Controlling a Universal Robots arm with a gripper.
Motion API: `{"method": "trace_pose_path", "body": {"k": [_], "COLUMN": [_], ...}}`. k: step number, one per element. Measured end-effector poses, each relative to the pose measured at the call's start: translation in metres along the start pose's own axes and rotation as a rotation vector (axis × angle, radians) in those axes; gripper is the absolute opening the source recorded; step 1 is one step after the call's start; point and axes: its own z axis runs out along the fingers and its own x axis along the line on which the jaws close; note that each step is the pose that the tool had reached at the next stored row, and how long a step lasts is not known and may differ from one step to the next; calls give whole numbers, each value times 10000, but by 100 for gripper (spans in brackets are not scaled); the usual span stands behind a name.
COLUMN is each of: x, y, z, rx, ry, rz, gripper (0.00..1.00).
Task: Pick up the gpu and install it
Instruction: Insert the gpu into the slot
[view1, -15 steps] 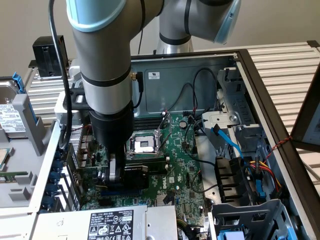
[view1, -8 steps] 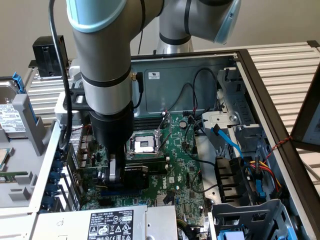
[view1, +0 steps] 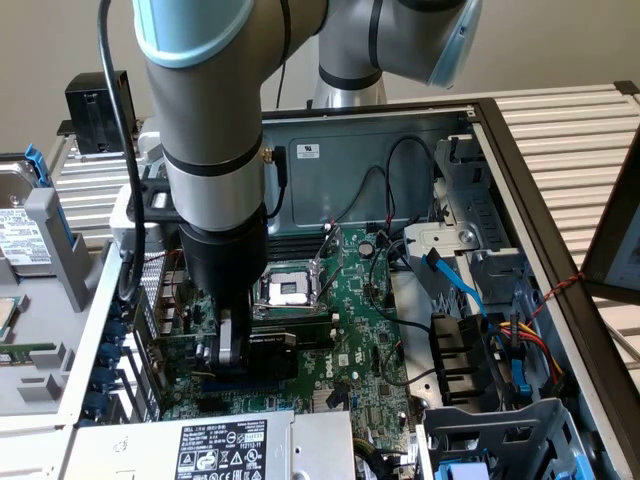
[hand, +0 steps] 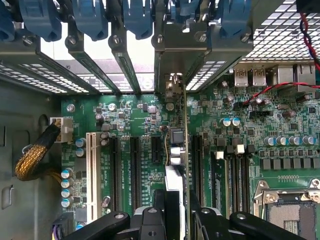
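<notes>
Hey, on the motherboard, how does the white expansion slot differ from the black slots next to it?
The white expansion slot is pale and the longest of the row, lying nearest the braided yellow cable. The black slots are dark; one of them is far shorter. In the wrist view the gpu, held edge-on in the gripper, hangs among the black slots, away from the white one. All run parallel on the green motherboard.
</notes>
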Motion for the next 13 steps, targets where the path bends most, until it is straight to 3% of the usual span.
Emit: {"method": "trace_pose_path", "body": {"k": [13], "x": [0], "y": [1], "z": [11], "rx": [-17], "ry": [2], "rz": [1], "gripper": [28]}}
